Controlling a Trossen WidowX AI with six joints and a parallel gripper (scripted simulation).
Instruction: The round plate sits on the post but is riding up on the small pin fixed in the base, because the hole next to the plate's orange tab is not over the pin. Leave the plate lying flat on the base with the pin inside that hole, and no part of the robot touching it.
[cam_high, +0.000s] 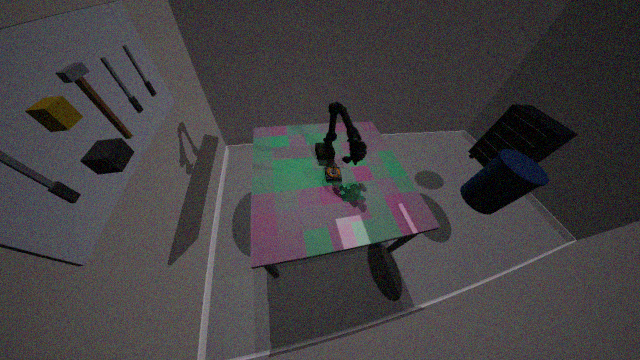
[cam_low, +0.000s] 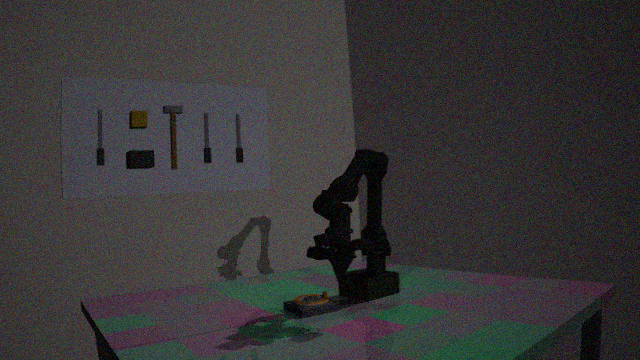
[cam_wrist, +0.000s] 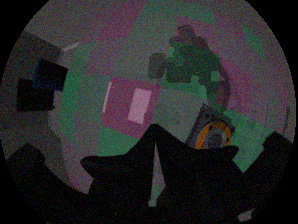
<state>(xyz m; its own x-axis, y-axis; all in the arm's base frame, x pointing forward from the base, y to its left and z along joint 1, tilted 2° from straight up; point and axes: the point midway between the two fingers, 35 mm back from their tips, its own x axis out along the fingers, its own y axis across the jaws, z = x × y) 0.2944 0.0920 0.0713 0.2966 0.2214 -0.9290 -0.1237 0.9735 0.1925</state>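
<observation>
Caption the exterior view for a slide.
Shut, empty claw poised beside the orange-rimmed plate on its dark base.

My arm (cam_low: 367, 210) and gripper (cam_wrist: 154, 163) are black. The table (cam_high: 280, 220) under me is a patchwork of green and pink squares, with one pale pink and pale green patch near its front edge. The round plate (cam_low: 311, 299) looks orange, though in this dim light I may only be seeing its rim. Its base (cam_low: 305, 309) is dark grey. The barrel (cam_high: 502, 181) on the floor is deep blue.
</observation>
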